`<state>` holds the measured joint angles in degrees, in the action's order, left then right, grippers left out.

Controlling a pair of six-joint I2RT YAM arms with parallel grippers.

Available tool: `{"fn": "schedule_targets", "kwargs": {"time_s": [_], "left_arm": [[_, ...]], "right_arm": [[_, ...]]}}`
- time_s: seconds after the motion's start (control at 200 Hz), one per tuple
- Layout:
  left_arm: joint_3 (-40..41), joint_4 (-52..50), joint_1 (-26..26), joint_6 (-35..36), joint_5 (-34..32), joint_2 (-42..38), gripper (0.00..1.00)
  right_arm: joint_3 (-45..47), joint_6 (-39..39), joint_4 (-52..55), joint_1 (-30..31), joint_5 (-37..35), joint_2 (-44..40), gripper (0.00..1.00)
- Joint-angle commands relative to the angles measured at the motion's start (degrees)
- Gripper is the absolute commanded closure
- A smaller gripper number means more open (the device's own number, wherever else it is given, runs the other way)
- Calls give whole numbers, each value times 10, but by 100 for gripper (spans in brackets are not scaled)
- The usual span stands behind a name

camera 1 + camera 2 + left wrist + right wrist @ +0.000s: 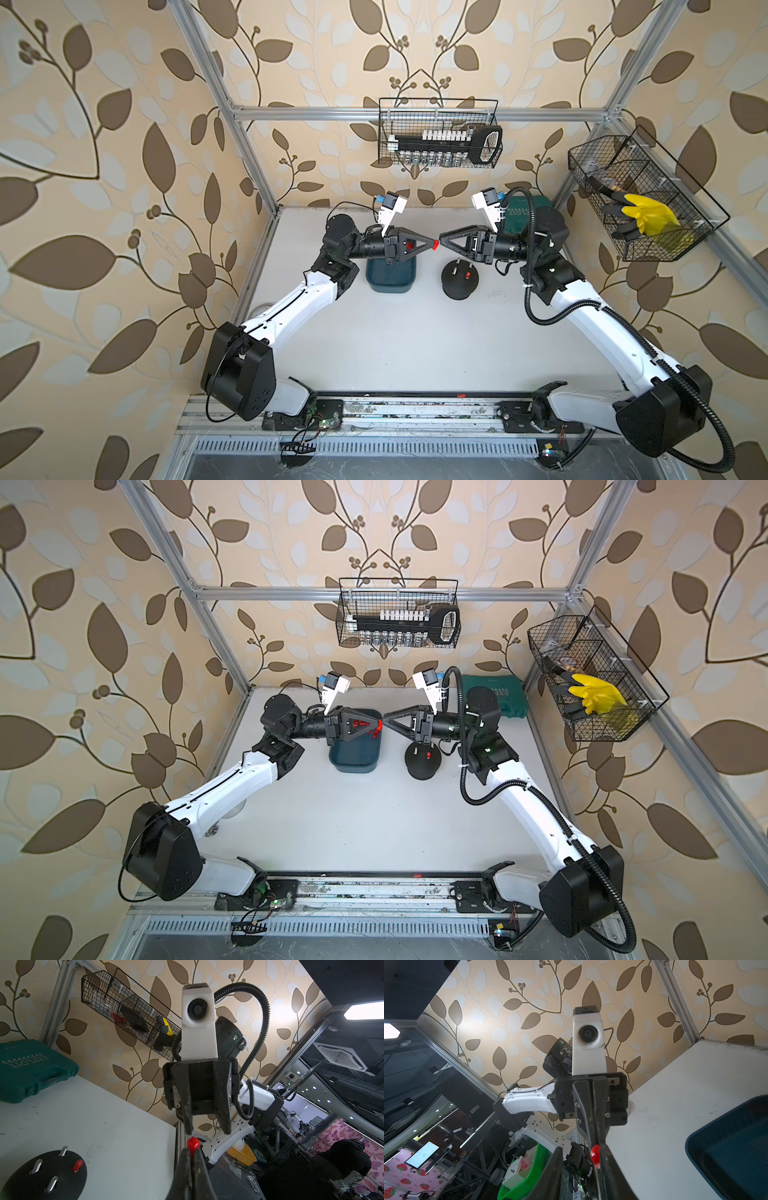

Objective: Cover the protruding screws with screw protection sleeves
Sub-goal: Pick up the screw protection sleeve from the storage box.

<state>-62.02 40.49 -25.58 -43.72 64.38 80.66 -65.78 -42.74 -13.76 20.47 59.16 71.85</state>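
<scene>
Red speck (460, 394) at the front edge of the table (415, 340) may be a stray sleeve, though it is too small to tell. It hints at the main risk, since these caps are tiny and easily lost. Further in, the base (20, 1184) stands with three bare screws (36, 1166) and a fitted sleeve (78, 1165) on the fourth, so three look left to cover. Beside the base sits the tray (388, 289), partly hidden under the left arm. Above the gap between tray and base, the left gripper (191, 1153) is clenched on the held sleeve (193, 1144), pinching only its end so most of it sticks out. The right gripper (207, 1131) faces it with jaws apart. In the right wrist view one finger is just beside the sleeve and the other is clear of it. A hand-over looks like the step in hand. If the left lets go before the right has a firm pinch, the sleeve drops and may roll off the table. If the right closes off-centre, the slick cap could squirt out or sit crooked, with its open end pointing wrong for a screw. A push between the two tips could also knock it loose. At the back, the case (498, 692) lies well apart and is no obstacle.
</scene>
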Motion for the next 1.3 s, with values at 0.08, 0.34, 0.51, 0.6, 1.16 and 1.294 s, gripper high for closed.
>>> {"fn": "schedule_targets", "kwargs": {"time_s": [0.08, 0.34, 0.51, 0.6, 1.16, 1.294], "left_arm": [[-10, -7, -8, 35, 8, -33, 100], [-9, -20, -11, 48, 4, -37, 100], [-9, -29, -13, 55, 4, -39, 100], [-9, -29, -13, 57, 3, -39, 100], [-6, -71, -16, 94, -1, -45, 100], [-7, -78, -17, 100, -1, -43, 100]], "right_arm": [[-26, 52, 56, 11, -12, 1, 74], [-30, 65, 73, 12, -20, -1, 85], [-36, 73, 86, 12, -20, 3, 77], [-37, 84, 100, 15, -20, 3, 76], [-48, 100, 135, 16, -34, -4, 90], [-48, 100, 136, 15, -34, -2, 96]]}}
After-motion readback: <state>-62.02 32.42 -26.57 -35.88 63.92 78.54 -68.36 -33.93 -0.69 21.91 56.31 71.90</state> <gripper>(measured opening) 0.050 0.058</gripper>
